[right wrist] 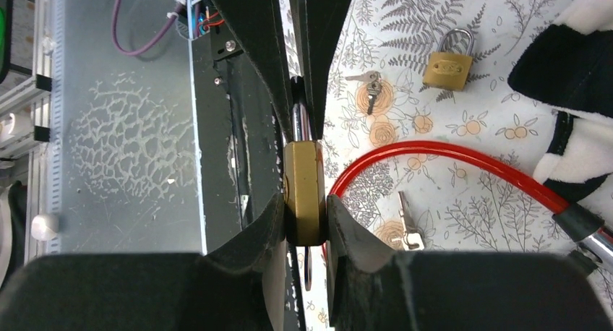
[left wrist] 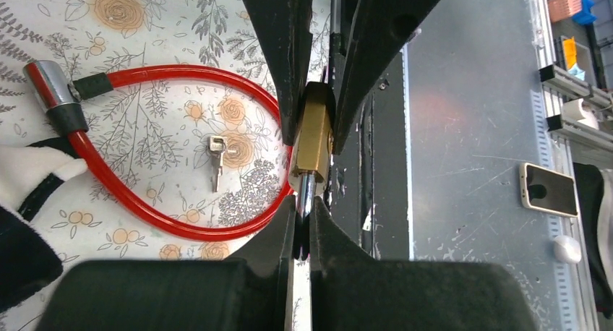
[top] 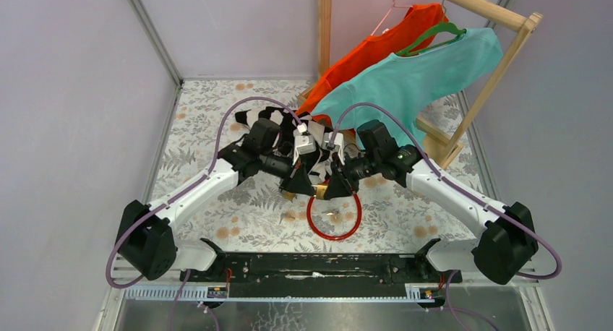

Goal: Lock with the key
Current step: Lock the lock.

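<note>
**A:** Top view first: what do the grippers have?

**B:** The left gripper [top: 298, 185] and the right gripper [top: 338, 185] meet tip to tip above the floral desk [top: 246, 215]. Both are clamped on a small brass padlock [top: 320, 193]. A red cable loop [top: 334, 238] lies just below them.

**A:** Left wrist?

**B:** That gripper is pinched tight on the padlock's steel shackle [left wrist: 306, 190], with the right gripper opposite on the brass body. A silver key [left wrist: 215, 160] lies untouched to the left of the gripper, inside the loop.

**A:** Right wrist?

**B:** It squeezes the padlock body. Beyond it to the right lie a second brass padlock [right wrist: 448, 65] and a bunch of keys [right wrist: 371, 85].
</note>
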